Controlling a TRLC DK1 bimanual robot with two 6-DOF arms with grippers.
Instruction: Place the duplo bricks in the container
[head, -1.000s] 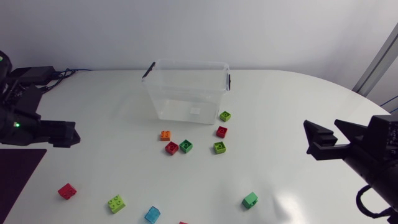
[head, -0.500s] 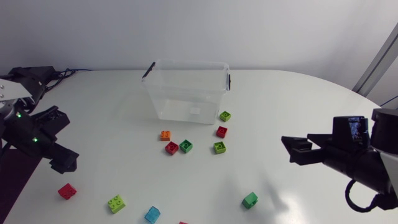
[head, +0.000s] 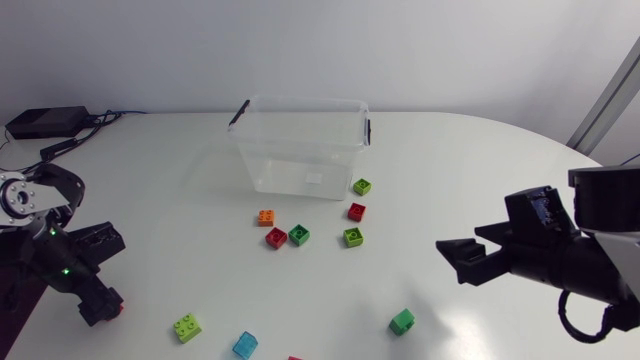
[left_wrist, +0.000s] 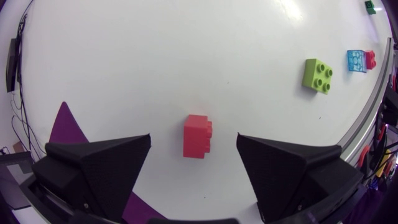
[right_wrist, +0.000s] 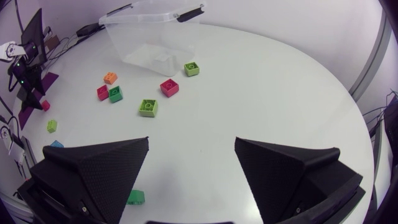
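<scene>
the clear container (head: 300, 145) stands upright and open at about 12 o'clock on the white surface (head: 480, 170), with a black latch on each short end. no brick shows inside it.

six bricks lie loose on its 6 o'clock side. a small lime brick (head: 361, 186) sits just off its 5 o'clock corner. below that are a red brick (head: 356, 211) and a green brick (head: 352, 237). toward 7 o'clock a dark green brick (head: 298, 235) sits just beside a second red brick (head: 276, 237), with an orange brick (head: 265, 217) near them.

along the near edge, a wide lime brick (head: 186, 327) and a blue brick (head: 244, 344) lie at about 7 o'clock. a bright green brick (head: 401, 321) lies at 5 o'clock, well apart from the others.

the left arm (head: 50, 260) comes in at 8 o'clock. the left jaws are apart, pointing down at the surface. a lone red brick (left_wrist: 198, 135) lies between them, touching neither finger.

the right arm (head: 560, 255) comes in at 4 o'clock. the right jaws are spread apart above the surface, pointing toward 9 o'clock, with nothing between them.
</scene>
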